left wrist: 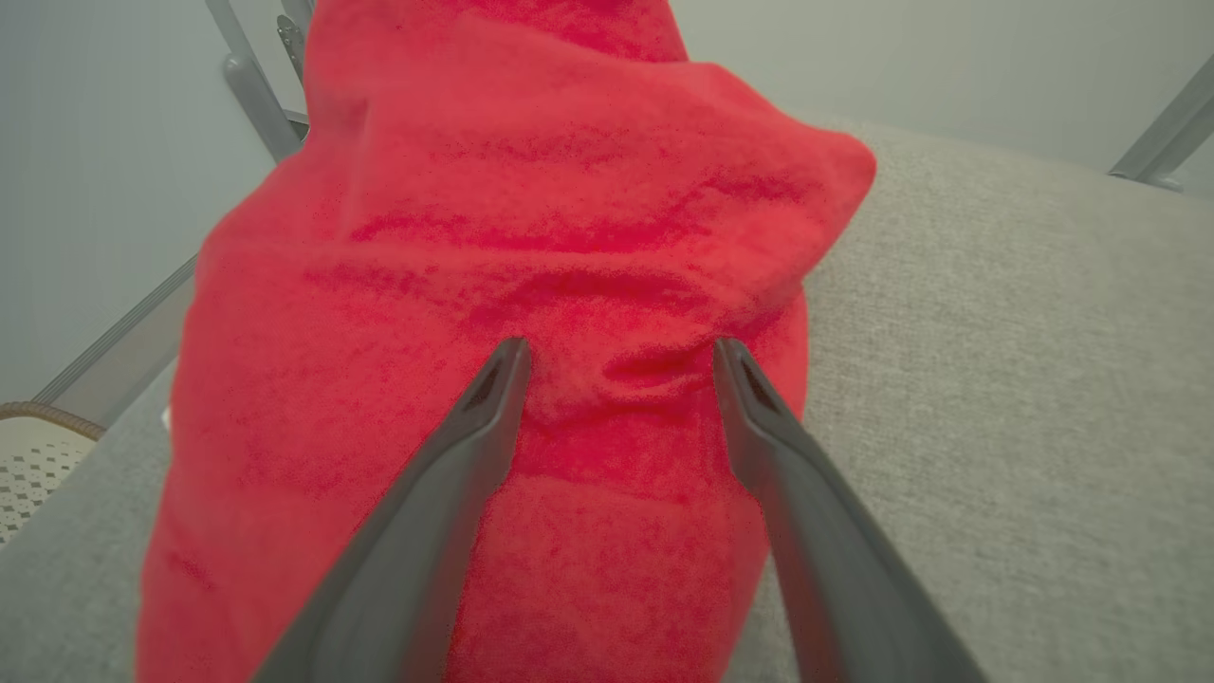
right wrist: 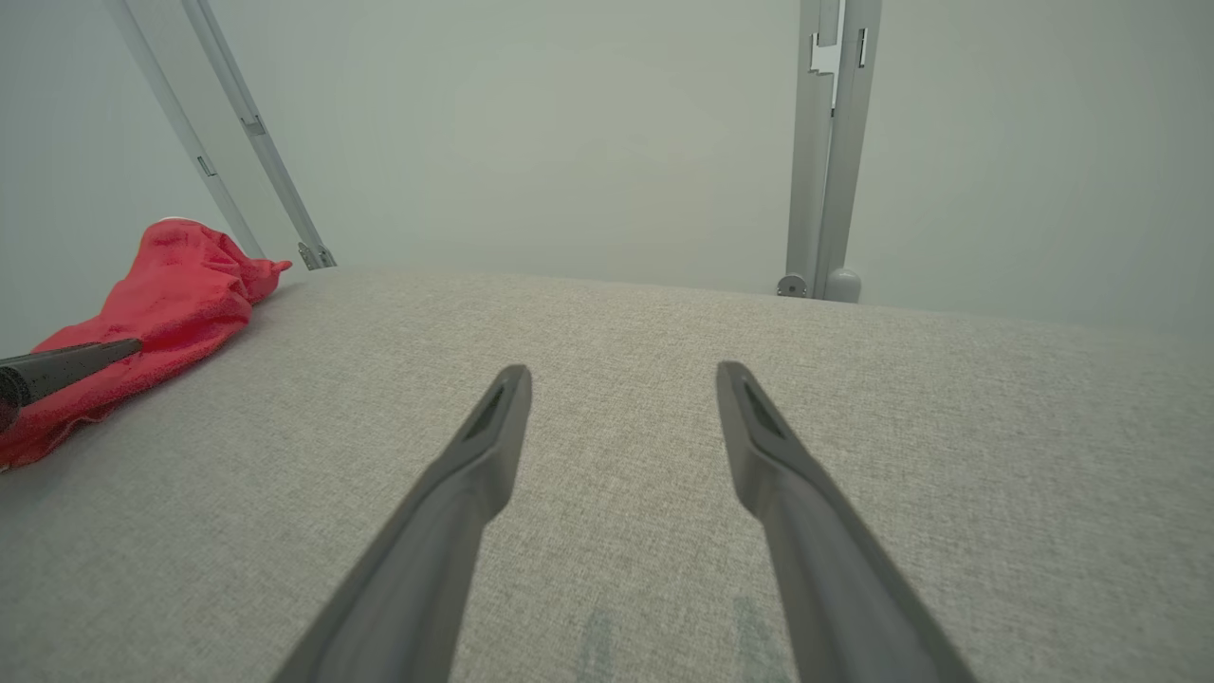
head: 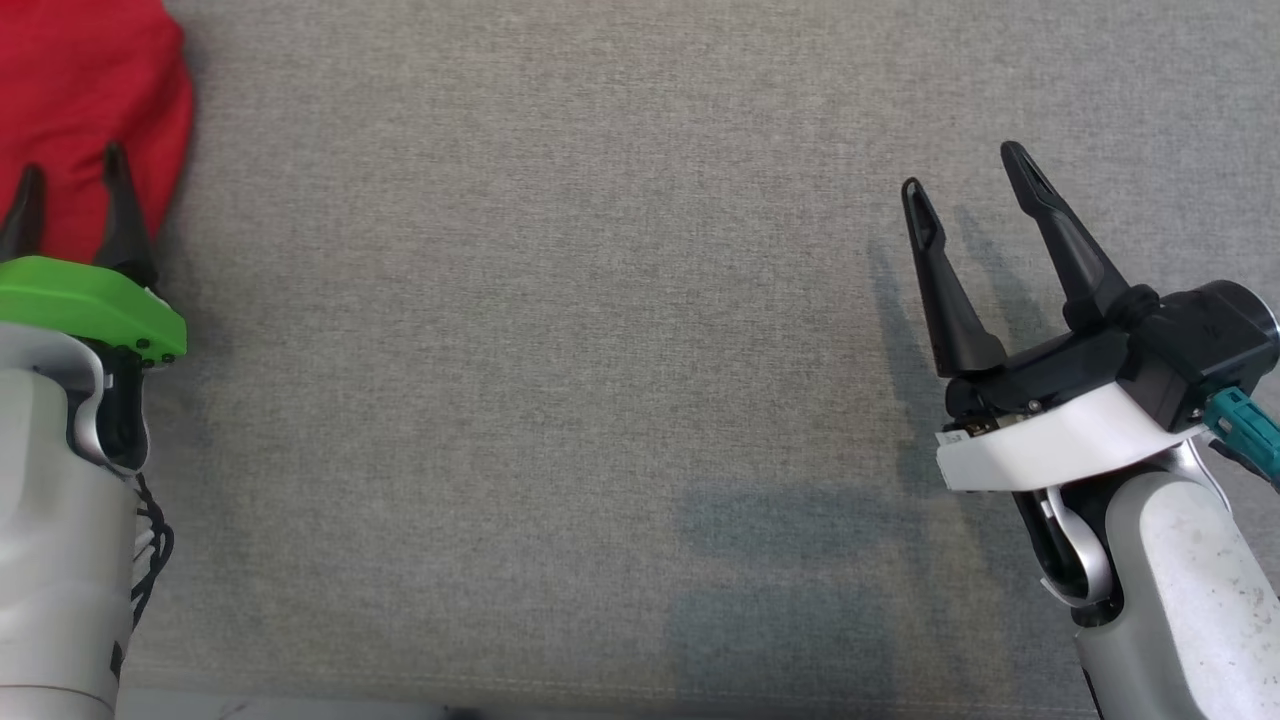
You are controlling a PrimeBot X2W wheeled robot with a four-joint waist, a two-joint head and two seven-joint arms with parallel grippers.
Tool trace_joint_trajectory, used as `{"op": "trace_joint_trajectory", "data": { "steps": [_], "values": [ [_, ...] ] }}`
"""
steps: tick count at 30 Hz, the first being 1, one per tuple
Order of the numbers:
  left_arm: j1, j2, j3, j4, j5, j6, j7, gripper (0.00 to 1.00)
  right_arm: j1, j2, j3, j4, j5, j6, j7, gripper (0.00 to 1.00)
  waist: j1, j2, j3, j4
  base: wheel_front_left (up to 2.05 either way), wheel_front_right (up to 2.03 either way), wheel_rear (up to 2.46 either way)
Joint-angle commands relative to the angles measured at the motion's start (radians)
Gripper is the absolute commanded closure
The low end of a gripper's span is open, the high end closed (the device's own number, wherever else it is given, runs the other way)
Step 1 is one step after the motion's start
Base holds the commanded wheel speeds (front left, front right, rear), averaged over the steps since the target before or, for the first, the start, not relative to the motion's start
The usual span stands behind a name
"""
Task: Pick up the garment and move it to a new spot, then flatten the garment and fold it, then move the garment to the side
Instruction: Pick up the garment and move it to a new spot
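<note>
Left gripper (left wrist: 618, 346): fingers spread, tips at a raised fold; contact unclear.
Right gripper (head: 962, 167): spread over the grey surface (head: 560, 330), 3 o'clock.
Garment (head: 90, 80): bunched at 10 o'clock, near the edge.
Risk: a shallow pinch catches one layer and slips.
Long axis: seemingly 6 to 12 o'clock, narrowing at the far end.

The garment (head: 90, 100) at the head view's upper left is plain bright red. The table (head: 560, 350) is a light grey flecked weave. The left pincer (head: 72, 160) is black under a vivid green cover (head: 90, 300). The right pincer (head: 962, 167) is black above a white cover (head: 1060, 440), with a teal plug (head: 1240, 420). At the left wrist view's lower left, a cream panel (left wrist: 38, 460) carries dark dots.
</note>
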Motion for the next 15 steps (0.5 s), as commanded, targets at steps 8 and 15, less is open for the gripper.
{"op": "trace_joint_trajectory", "data": {
  "steps": [8,15],
  "values": [
    [-0.058,-0.001,0.008,0.259,-0.059,-0.021,0.054,0.62,-0.021,0.008,-0.012,0.023,0.005,-0.001,-0.02,0.0,-0.0003,-0.0001,0.052,-0.06,0.0,0.0,0.0],
    [-0.065,0.034,-0.005,0.258,-0.011,-0.019,-0.024,1.0,0.0,0.016,-0.02,0.054,0.009,-0.001,-0.042,0.0,-0.0003,-0.0001,-0.019,-0.065,0.0,0.0,0.0]
  ]
}}
